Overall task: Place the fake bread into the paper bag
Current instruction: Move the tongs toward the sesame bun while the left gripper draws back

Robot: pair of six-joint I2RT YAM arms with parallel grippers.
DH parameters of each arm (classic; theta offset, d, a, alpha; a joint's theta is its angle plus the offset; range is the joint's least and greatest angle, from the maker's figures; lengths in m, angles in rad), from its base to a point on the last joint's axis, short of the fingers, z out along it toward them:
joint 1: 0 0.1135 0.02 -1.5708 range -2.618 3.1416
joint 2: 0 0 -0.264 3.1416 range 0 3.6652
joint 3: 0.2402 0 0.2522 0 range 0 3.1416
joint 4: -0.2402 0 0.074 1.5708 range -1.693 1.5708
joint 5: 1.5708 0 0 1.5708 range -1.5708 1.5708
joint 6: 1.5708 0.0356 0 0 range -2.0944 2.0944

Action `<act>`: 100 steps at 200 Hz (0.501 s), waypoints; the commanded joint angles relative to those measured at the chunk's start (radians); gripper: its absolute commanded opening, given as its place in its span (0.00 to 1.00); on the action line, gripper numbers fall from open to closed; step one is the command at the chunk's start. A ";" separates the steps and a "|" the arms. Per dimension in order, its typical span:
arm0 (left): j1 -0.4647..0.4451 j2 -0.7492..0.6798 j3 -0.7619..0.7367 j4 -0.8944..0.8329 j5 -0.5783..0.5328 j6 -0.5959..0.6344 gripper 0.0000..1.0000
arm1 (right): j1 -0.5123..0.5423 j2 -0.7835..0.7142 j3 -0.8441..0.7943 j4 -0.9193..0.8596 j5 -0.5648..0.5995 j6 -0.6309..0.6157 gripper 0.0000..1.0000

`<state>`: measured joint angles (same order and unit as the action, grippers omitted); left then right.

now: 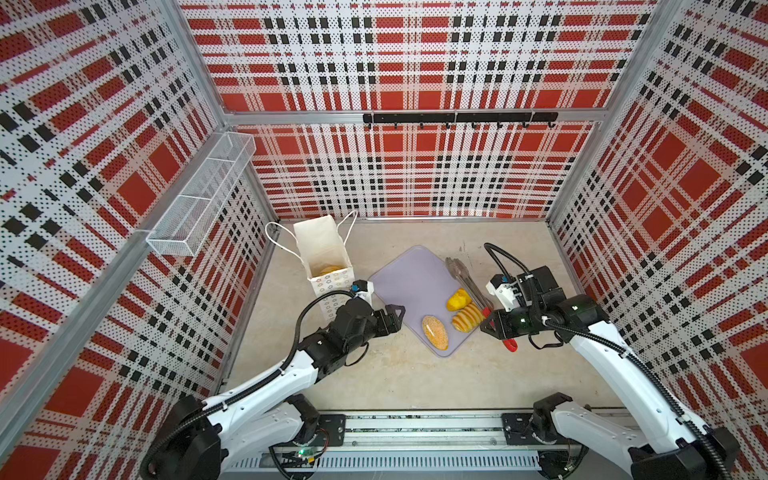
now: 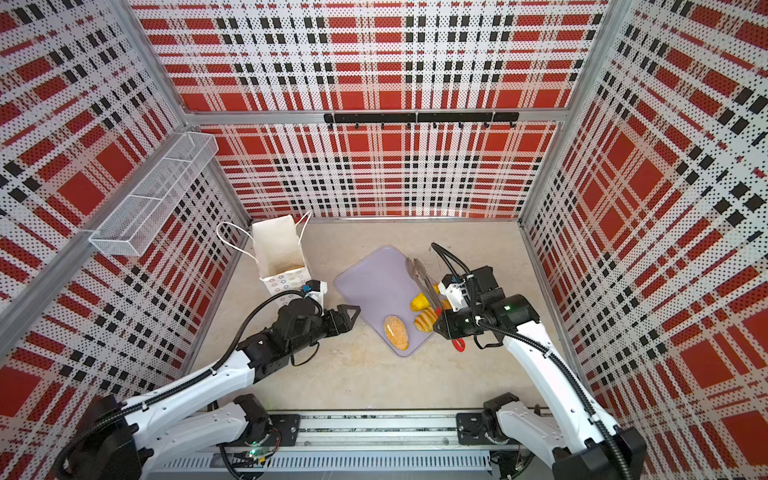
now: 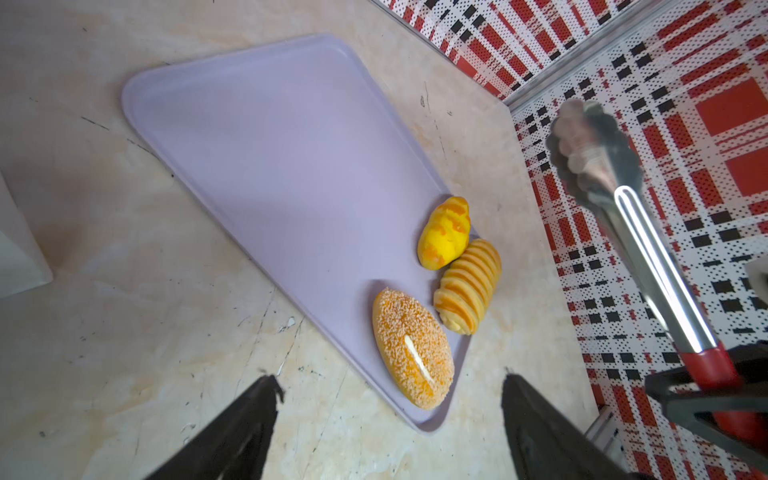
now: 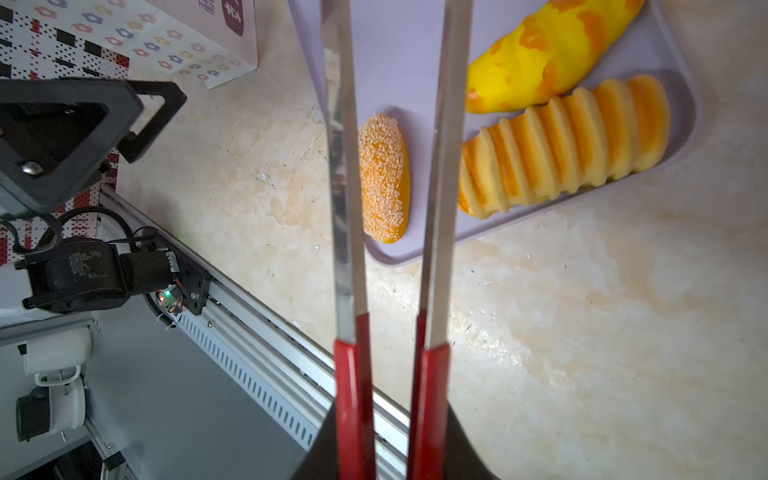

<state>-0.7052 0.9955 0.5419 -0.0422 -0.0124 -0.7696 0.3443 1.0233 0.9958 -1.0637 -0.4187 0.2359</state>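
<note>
Now three fake breads (image 1: 435, 332) (image 1: 467, 318) (image 1: 458, 300) lie at the lilac tray's (image 1: 407, 282) four o'clock side, a fourth bread (image 1: 328, 270) inside the paper bag (image 1: 320, 245) at its ten o'clock; left tool (image 1: 398, 319) gapes empty, right tool (image 1: 488, 326) clamps one pair of tongs (image 1: 465, 276).

Walls (image 1: 415, 62) all around: red, white, black checks with tiny holes. Floor (image 1: 395, 382) pale, stone-look, scratched. White wire basket (image 1: 199, 197) on left wall. Black hook bar (image 1: 459, 117) on back wall.
</note>
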 commanded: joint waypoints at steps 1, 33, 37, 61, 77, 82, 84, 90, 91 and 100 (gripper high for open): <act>0.041 -0.032 -0.006 -0.022 0.085 0.092 0.98 | 0.008 -0.033 0.022 -0.039 0.009 0.006 0.24; 0.110 -0.045 -0.007 -0.065 0.208 0.171 0.98 | 0.011 -0.054 -0.002 -0.030 0.042 0.010 0.24; 0.114 -0.049 -0.004 -0.073 0.216 0.183 0.98 | 0.010 -0.058 -0.005 -0.029 0.046 0.010 0.24; 0.115 -0.079 0.018 -0.127 0.238 0.258 0.98 | 0.012 -0.069 -0.026 -0.026 0.047 0.013 0.24; 0.116 -0.103 0.018 -0.138 0.222 0.275 0.98 | 0.012 -0.072 -0.038 -0.009 0.022 0.025 0.24; 0.117 -0.108 0.016 -0.131 0.227 0.277 0.98 | 0.013 -0.075 -0.041 -0.003 0.017 0.027 0.24; 0.119 -0.110 0.015 -0.128 0.229 0.277 0.98 | 0.012 -0.075 -0.042 -0.003 0.015 0.028 0.24; 0.120 -0.115 0.012 -0.124 0.231 0.274 0.98 | 0.013 -0.075 -0.043 0.003 0.013 0.031 0.24; 0.120 -0.115 0.011 -0.123 0.232 0.274 0.98 | 0.013 -0.075 -0.043 0.003 0.013 0.031 0.24; 0.121 -0.118 0.007 -0.120 0.237 0.272 0.98 | 0.012 -0.075 -0.044 0.007 0.014 0.033 0.24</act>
<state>-0.5938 0.9001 0.5411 -0.1539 0.1898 -0.5461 0.3508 0.9691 0.9554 -1.0920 -0.3851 0.2600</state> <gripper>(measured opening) 0.981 0.239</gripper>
